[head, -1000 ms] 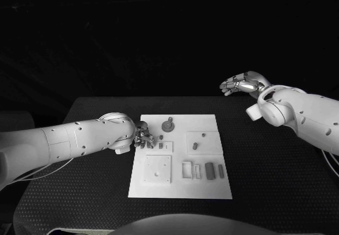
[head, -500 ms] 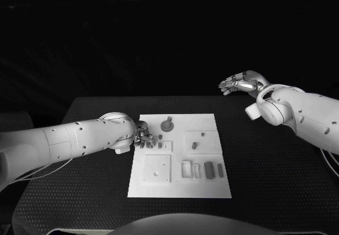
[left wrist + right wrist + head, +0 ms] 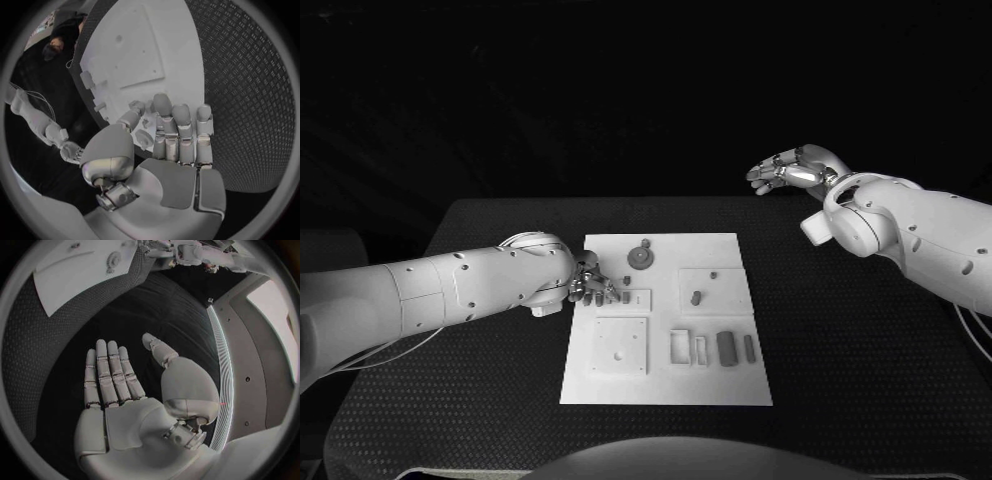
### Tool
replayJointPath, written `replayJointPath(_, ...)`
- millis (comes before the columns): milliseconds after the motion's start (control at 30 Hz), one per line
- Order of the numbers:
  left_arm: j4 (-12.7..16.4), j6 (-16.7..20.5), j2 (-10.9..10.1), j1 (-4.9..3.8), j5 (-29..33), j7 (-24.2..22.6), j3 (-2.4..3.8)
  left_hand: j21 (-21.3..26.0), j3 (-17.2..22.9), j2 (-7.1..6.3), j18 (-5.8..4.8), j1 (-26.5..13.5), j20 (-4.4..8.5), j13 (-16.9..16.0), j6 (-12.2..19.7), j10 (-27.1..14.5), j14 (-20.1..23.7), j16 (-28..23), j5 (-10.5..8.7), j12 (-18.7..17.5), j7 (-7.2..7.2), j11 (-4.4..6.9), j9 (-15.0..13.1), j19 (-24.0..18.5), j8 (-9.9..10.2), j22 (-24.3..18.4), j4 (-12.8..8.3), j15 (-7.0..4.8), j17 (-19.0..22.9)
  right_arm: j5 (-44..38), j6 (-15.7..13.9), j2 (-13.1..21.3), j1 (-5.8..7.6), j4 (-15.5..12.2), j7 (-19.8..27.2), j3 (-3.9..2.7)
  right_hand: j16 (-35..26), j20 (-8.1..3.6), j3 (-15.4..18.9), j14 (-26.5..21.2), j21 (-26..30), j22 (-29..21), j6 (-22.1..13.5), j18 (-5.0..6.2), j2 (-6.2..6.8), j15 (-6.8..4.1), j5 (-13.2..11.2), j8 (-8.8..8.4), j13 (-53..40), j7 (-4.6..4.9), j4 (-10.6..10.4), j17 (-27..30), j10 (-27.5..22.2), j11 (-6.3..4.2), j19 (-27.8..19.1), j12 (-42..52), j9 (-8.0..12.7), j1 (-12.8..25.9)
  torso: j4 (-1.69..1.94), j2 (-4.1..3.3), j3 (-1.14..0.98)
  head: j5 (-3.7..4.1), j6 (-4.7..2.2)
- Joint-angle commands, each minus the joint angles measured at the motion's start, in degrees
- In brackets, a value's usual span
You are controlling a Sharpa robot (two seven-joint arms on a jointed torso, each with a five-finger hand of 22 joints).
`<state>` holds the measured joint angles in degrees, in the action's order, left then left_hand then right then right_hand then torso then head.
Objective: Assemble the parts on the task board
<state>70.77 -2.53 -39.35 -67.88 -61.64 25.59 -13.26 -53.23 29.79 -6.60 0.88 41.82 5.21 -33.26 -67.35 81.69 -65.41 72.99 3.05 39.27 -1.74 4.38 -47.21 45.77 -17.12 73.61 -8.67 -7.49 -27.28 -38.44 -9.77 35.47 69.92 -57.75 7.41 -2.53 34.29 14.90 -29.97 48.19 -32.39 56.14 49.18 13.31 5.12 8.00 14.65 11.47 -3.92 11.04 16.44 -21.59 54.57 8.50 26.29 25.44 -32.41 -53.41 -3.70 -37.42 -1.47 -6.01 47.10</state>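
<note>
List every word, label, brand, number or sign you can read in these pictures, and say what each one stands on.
There is no readable text.
Task board: plain white, with no print that can be made out.
Parts: no markings visible.
Left hand and right hand: no lettering to be seen; the wrist views show bare metal fingers.
Table: a dotted texture, no signs.

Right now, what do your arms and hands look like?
Both arms are smooth white shells, rounded and fat, dotted with small dark screw holes. The left arm has thin pale cables hanging under it. Each ends in a shiny silver hand: the left hand and right hand have jointed metal fingers with rounded tips, like a knight's glove.
</note>
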Motion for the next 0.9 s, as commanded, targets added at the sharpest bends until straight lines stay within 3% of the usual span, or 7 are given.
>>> replayJointPath(33,-0.4,-0.6,-0.1,0.34,-3.0,1.7,-0.26,0.4,0.5,-1.65,-0.27,-0.7,7.86,0.1,0.2,0.1,0.1,-0.3,-0.27,-0.1,0.3,0.02,-0.4,0.6,-0.2,-0.1,1.2,-0.45,0.1,-0.4,0.4,-0.1,-0.01,0.0,0.6,-0.01,-0.3,-0.08,0.2,-0.1,0.3,0.1,-0.4,-0.06,0.11,0.33,-0.2,0.21,0.0,-0.18,0.1,0.1,0.0,0.05,-0.5,-0.3,0.1,0.2,0.0,-0.01,0.05,0.0,0.03)
replayJointPath(333,-0.6,1.5,-0.2,0.34,-2.0,1.1,-0.21,0.3,2.4,-4.26,-0.24,-1.4,7.98,-0.1,0.7,0.1,0.1,-0.2,-0.28,-0.1,0.29,0.02,-1.5,0.8,-0.6,-0.1,4.7,-0.59,0.0,-0.4,0.4,-0.1,-0.02,0.0,0.6,-0.01,-0.4,-0.08,0.2,-0.2,0.4,0.1,-0.4,-0.07,0.13,0.35,-0.2,0.21,0.0,-0.17,0.1,0.1,-0.1,0.06,-0.6,-0.3,0.1,0.1,-0.01,-0.04,0.03,0.03,-0.05)
replayJointPath(433,-0.9,2.4,-0.2,0.34,-0.1,0.7,-0.16,0.3,3.4,-5.81,-0.26,-1.9,7.99,-0.1,0.9,0.0,0.2,-0.2,-0.26,-0.1,0.28,0.0,-1.9,0.7,-0.7,-0.1,7.2,-0.58,-0.1,-0.4,0.5,-0.1,-0.04,0.0,0.6,-0.01,-0.4,-0.07,0.2,-0.2,0.4,0.1,-0.4,-0.08,0.12,0.35,-0.2,0.22,0.0,-0.17,0.1,0.1,-0.1,0.07,-0.6,-0.3,0.1,0.1,0.0,-0.02,0.03,0.07,-0.15)
replayJointPath(667,-0.7,4.9,-0.9,0.32,6.6,-2.0,0.34,0.2,3.9,-6.21,-0.3,-1.4,7.96,-0.1,1.4,-0.5,0.6,-0.5,-0.26,-0.4,0.13,-0.09,-2.2,0.5,-0.6,0.1,8.2,-0.54,0.0,-0.4,0.5,-0.1,-0.13,0.1,0.7,-0.01,-0.4,-0.07,0.2,-0.2,0.4,0.2,-0.4,-0.08,0.1,0.36,-0.2,0.23,0.0,-0.16,0.1,0.1,-0.1,0.07,-0.6,-0.3,0.1,0.1,-0.04,-0.02,0.03,0.17,-0.15)
replayJointPath(733,-0.9,4.7,-1.1,0.31,11.3,-4.2,0.49,0.7,3.6,-6.02,-0.57,-0.6,7.64,0.3,3.4,-2.3,2.1,-1.6,-0.25,-1.5,-0.59,-0.63,-2.0,-0.7,0.5,0.1,7.8,-0.14,0.5,-0.4,0.4,-0.1,-0.13,0.1,0.6,-0.01,-0.4,-0.07,0.2,-0.2,0.4,0.2,-0.4,-0.09,0.09,0.36,-0.2,0.23,0.0,-0.16,0.1,0.1,-0.1,0.07,-0.6,-0.3,0.1,0.1,-0.02,0.01,0.02,0.19,-0.15)
replayJointPath(800,-0.9,6.4,-1.1,0.31,14.0,-5.9,0.63,3.2,3.2,-5.53,-0.88,0.2,6.0,1.7,6.2,-6.5,6.0,-4.8,-0.25,-4.7,-1.99,-2.15,-1.1,-5.0,2.2,-0.6,7.0,1.93,1.9,-0.4,0.4,-0.2,-0.14,0.1,0.6,-0.01,-0.4,-0.06,0.2,-0.2,0.4,0.2,-0.4,-0.09,0.09,0.36,-0.2,0.23,0.0,-0.16,0.1,0.1,-0.1,0.07,-0.6,-0.3,0.1,0.1,0.0,0.03,-0.03,0.24,-0.24)
replayJointPath(900,-0.7,8.4,-1.3,0.31,16.1,-8.7,0.77,3.9,2.7,-5.68,-0.88,1.6,4.78,2.6,8.4,-8.4,7.2,-6.4,-0.23,-6.6,-2.97,-2.98,-0.2,-6.2,3.7,-0.7,5.4,3.08,2.7,-0.4,0.4,-0.2,-0.18,0.2,0.6,-0.01,-0.4,-0.06,0.2,-0.2,0.4,0.2,-0.4,-0.09,0.09,0.36,-0.2,0.23,0.0,-0.16,0.1,0.1,-0.1,0.07,-0.6,-0.3,0.1,0.1,-0.1,-0.05,-0.04,0.33,-0.26)
